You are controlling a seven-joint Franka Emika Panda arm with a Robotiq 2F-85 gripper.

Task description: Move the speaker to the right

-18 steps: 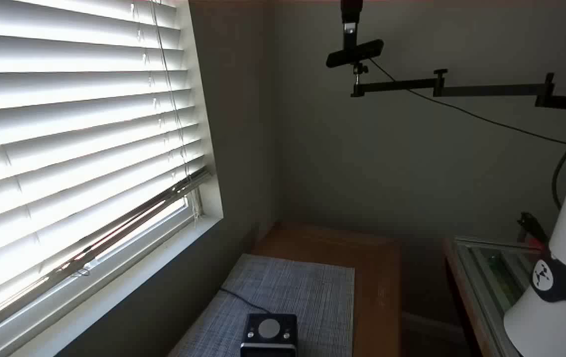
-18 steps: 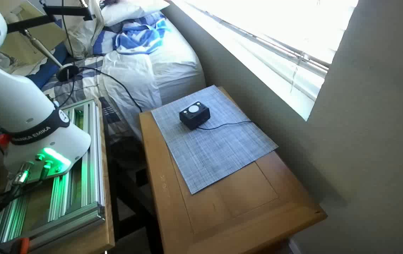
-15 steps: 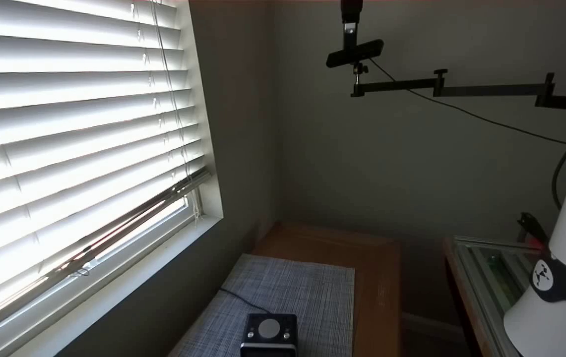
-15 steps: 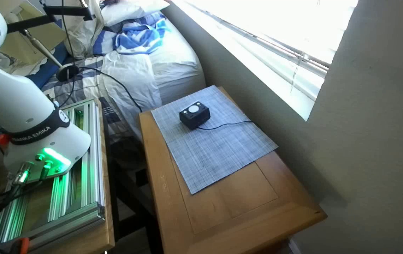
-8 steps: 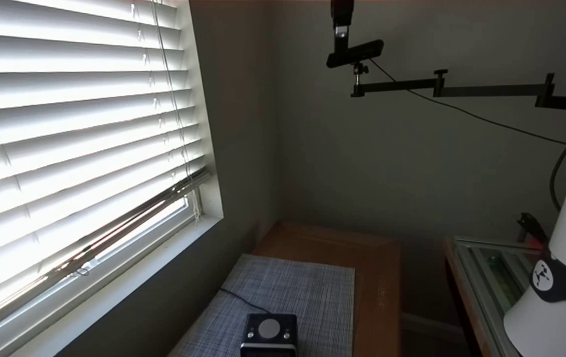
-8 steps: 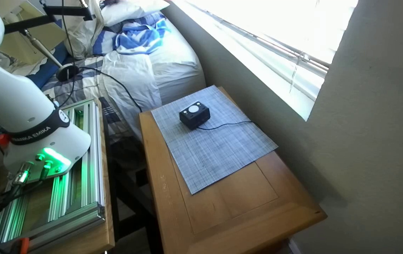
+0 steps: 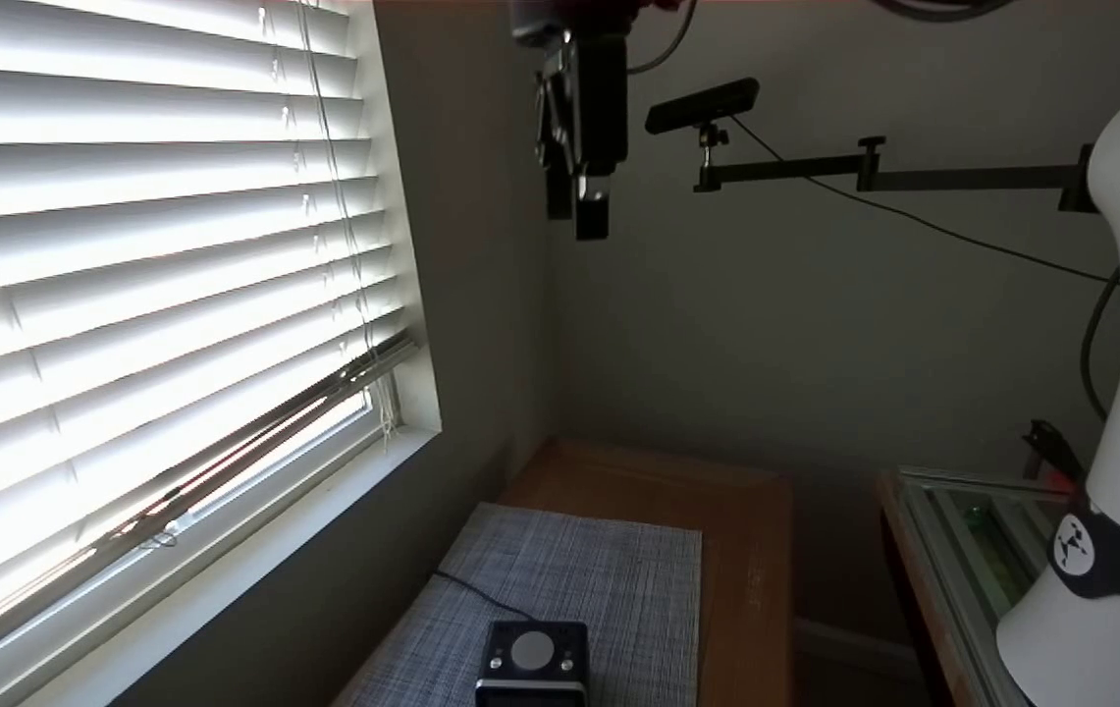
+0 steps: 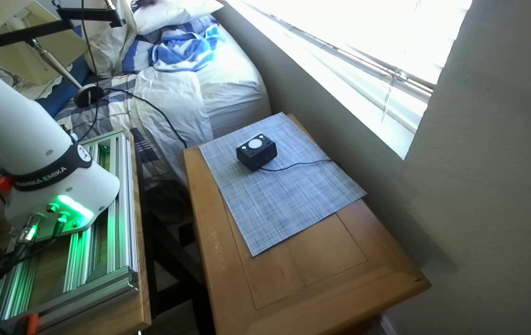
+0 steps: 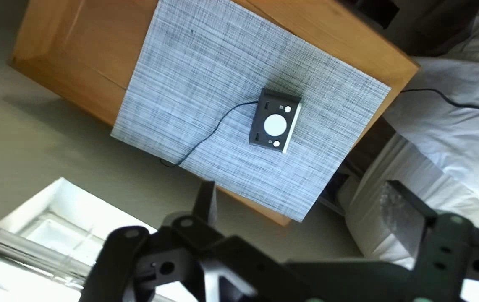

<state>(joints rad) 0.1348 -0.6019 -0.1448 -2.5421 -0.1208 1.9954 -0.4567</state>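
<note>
The speaker is a small black box with a round light-grey disc on its top. It sits on the woven mat in both exterior views [image 7: 532,660] [image 8: 256,152] and in the wrist view [image 9: 275,121]. A thin dark cable runs from it. My gripper [image 7: 576,216] hangs high above the table, fingers pointing down, at the top of an exterior view. In the wrist view my gripper [image 9: 304,201] has its two fingers wide apart with nothing between them. The speaker lies well below, beyond the fingertips. The gripper is outside the frame in an exterior view that shows the arm's base.
The grey woven mat [image 8: 293,195] lies on a wooden table [image 8: 312,279] beside the wall and window blinds [image 7: 157,245]. A bed [image 8: 228,88] stands beyond one table end. A black camera arm [image 7: 972,180] reaches across. The robot base [image 8: 60,195] stands across a gap.
My gripper has come down and to the left into an exterior view, where only a finger part showed at the top edge before. The arm has leaned slightly. The speaker has not moved.
</note>
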